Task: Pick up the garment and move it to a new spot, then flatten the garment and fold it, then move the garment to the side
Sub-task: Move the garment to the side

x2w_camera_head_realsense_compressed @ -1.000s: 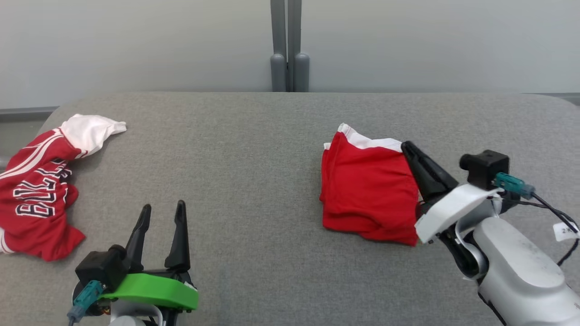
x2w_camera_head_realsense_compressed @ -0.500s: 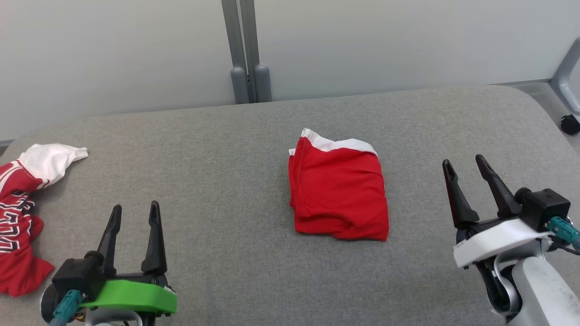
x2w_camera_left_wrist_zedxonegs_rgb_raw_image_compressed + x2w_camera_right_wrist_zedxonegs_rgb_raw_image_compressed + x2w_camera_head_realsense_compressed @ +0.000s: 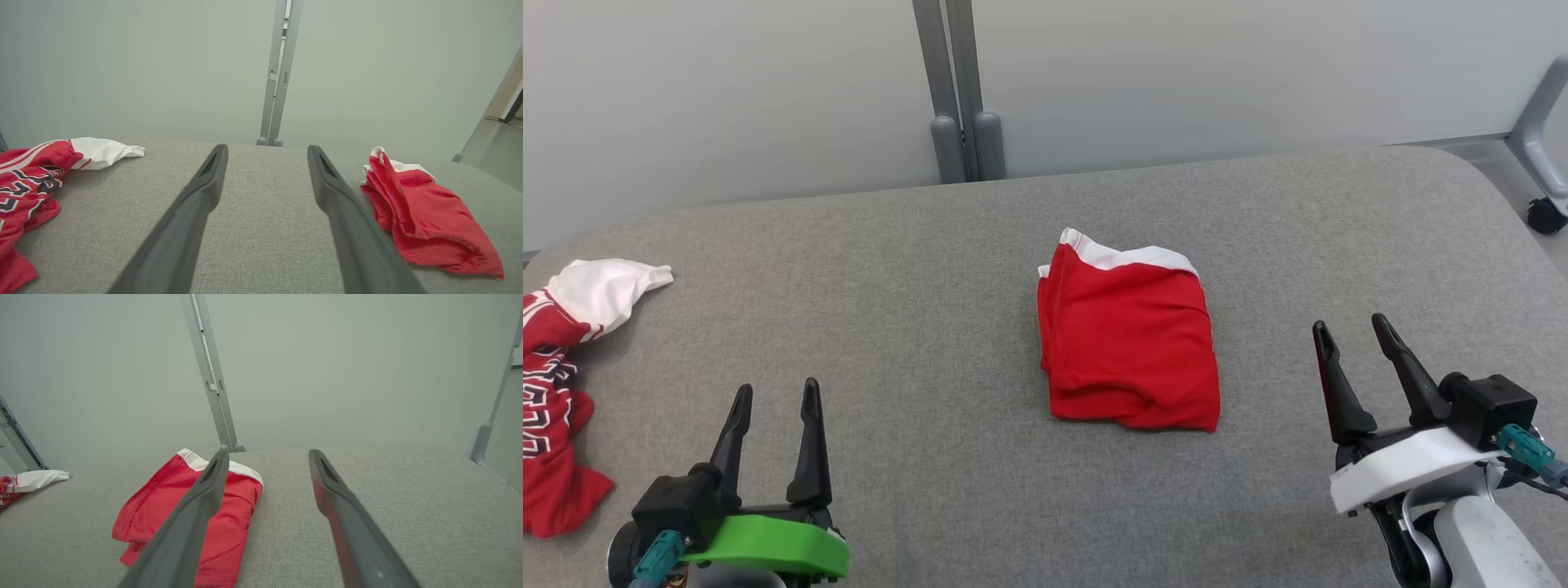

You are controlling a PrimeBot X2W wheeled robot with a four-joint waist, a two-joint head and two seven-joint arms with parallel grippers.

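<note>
The folded red garment (image 3: 1127, 351) with a white band along its far edge lies flat in the middle of the grey padded table (image 3: 931, 269). It also lies to the right of my left fingers in the left wrist view (image 3: 425, 220) and partly behind my left-hand finger in the right wrist view (image 3: 151, 506). My right gripper (image 3: 1350, 323) (image 3: 268, 450) stands open to the garment's right, apart from it and holding nothing. Near the front left, my left gripper (image 3: 777, 388) (image 3: 266, 148) is open and holds nothing.
A crumpled red and white lettered jersey (image 3: 556, 392) (image 3: 28, 179) lies at the table's left edge. A grey post (image 3: 956, 90) rises behind the table against a pale wall. A grey frame leg with a caster (image 3: 1543, 216) stands past the right end.
My right gripper has opened and drawn back to the right and toward me. The head camera has turned right. The left gripper has stayed open.
</note>
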